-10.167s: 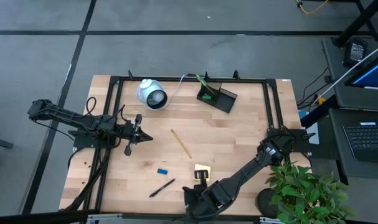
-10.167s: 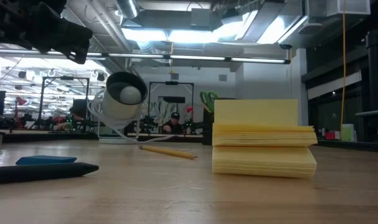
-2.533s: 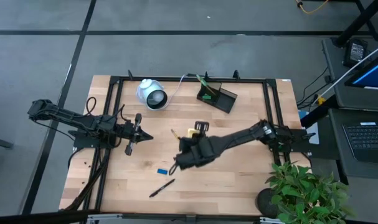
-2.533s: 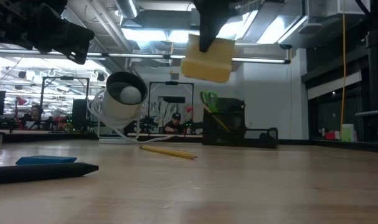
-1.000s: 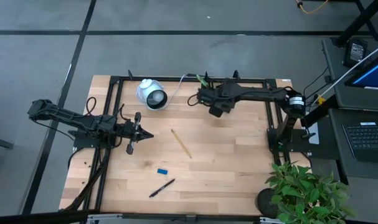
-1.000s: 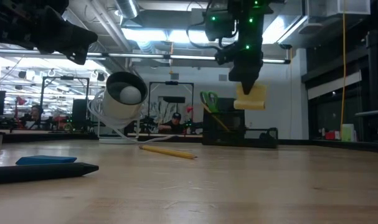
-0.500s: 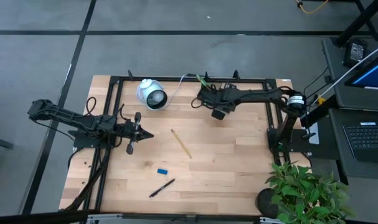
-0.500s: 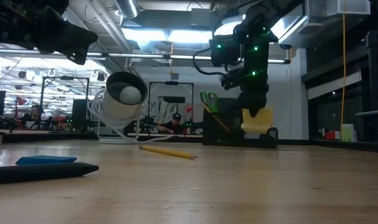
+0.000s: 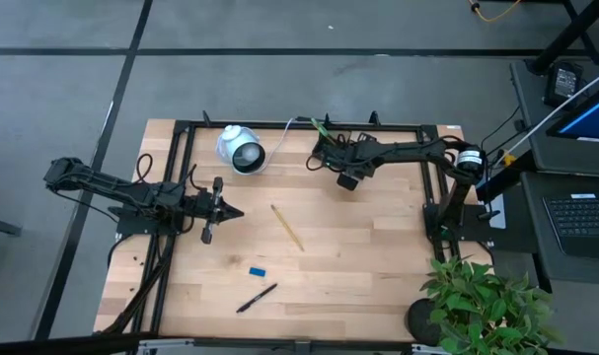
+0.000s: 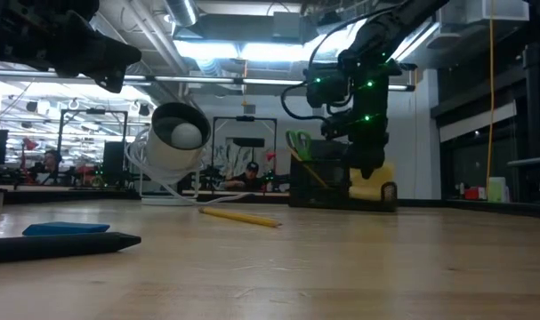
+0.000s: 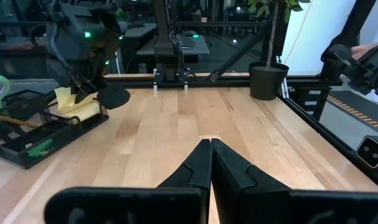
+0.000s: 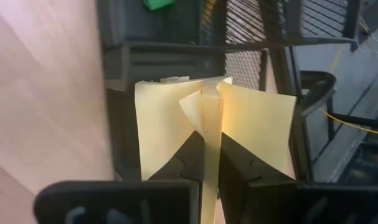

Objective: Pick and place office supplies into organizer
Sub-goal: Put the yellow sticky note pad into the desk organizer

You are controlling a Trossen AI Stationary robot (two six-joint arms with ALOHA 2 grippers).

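The yellow sticky-note pad (image 10: 379, 188) is in my right gripper (image 10: 369, 171), low over the black organizer (image 9: 344, 153) at the table's far edge. Green-handled scissors (image 9: 326, 149) stand in the organizer. A wooden pencil (image 9: 287, 227), a blue eraser (image 9: 258, 270) and a black pen (image 9: 257, 298) lie loose on the table. My left gripper (image 9: 209, 211) hovers shut over the table's left part, away from all of them. My right gripper (image 12: 212, 138) pinches a few middle leaves of the sticky pad (image 12: 210, 115) between its two fingers (image 12: 189, 162), from above, pointing down. The other leaves (image 12: 160, 124) splay to either side. The pad's lower end (image 10: 381, 192) dips behind the organizer's low wall; whether it rests inside I cannot tell.
A white round device (image 9: 240, 150) with a cable sits at the far edge, left of the organizer. A black frame (image 9: 181, 133) runs round the table. Bare wood lies at the middle and right (image 9: 378, 256). A potted plant (image 9: 482, 306) stands off the near right corner.
My right gripper has come down over the organizer with the sticky pad. The pad hung clear above the organizer's wall a second ago and now sits low behind it.
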